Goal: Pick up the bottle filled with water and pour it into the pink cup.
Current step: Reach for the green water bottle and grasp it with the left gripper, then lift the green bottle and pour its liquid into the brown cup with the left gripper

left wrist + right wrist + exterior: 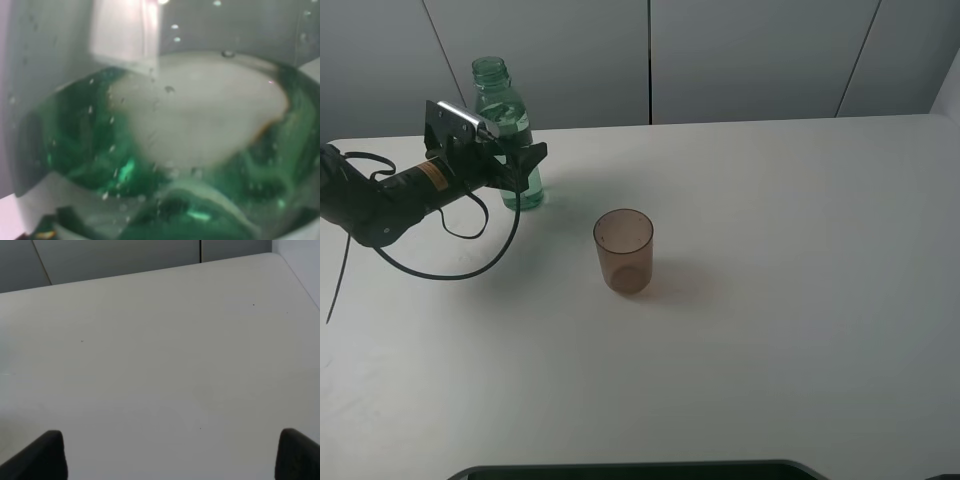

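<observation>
The green-tinted bottle point(505, 135), uncapped and holding water, stands upright at the back left of the white table point(770, 300). My left gripper point(523, 165) reaches in from the left, its fingers at the bottle's lower body. I cannot tell whether they press on it. The bottle point(165, 150) fills the left wrist view, blurred and very close. The pink cup point(623, 250) stands upright and empty near the table's middle, to the right of and nearer than the bottle. My right gripper point(170, 455) is open over bare table, out of the exterior high view.
A dark cable point(450, 270) loops from the left arm onto the table, left of the cup. A grey panelled wall point(720, 60) runs behind the table's back edge. A dark edge point(640, 470) lies along the front.
</observation>
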You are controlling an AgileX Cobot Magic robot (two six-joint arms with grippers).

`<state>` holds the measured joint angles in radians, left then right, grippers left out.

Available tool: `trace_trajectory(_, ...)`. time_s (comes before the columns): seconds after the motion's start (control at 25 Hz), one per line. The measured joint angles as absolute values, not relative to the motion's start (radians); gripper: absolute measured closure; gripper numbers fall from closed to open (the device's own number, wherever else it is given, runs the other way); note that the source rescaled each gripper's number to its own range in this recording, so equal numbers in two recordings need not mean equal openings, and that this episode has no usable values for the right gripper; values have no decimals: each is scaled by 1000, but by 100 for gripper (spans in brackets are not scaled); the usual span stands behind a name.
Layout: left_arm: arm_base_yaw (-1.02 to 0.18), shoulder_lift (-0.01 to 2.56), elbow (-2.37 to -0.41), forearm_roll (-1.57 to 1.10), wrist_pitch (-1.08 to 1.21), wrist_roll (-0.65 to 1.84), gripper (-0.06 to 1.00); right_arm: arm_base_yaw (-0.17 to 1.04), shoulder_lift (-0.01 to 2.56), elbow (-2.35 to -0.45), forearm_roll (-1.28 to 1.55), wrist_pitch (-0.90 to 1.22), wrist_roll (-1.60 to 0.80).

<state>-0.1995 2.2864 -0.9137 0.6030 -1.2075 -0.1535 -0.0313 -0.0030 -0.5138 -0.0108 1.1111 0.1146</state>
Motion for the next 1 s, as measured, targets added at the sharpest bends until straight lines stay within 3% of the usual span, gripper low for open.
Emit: trace_trajectory(1.0,-199,2245,-931,614,-1137,-153,93,-31,-3,-514,-11,1111,113)
